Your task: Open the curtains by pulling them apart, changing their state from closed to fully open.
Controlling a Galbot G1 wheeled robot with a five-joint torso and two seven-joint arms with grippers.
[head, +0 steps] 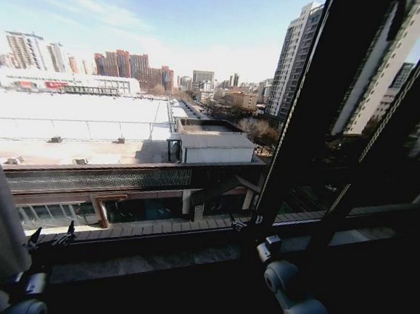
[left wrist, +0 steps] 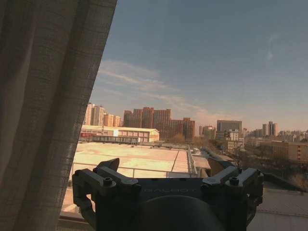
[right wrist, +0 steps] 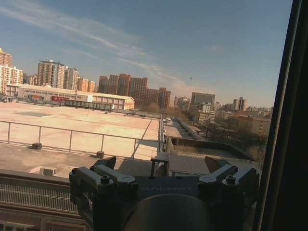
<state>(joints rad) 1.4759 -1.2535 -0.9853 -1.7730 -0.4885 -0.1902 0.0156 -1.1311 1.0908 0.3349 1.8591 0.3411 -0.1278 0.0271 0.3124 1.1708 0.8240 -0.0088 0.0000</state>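
With the curtain (left wrist: 43, 115) bunched just beside the spread, empty left gripper (left wrist: 168, 168) and the right gripper (right wrist: 163, 166) likewise spread, fabric could be snagged during withdrawal.

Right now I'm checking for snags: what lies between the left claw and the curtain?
Nothing. In the left wrist view the open left claw sits beside the curtain, with just bare window glass between.

Bright daylight through the window (head: 128, 85), dark backlit frame, fisheye bending at head-view edges
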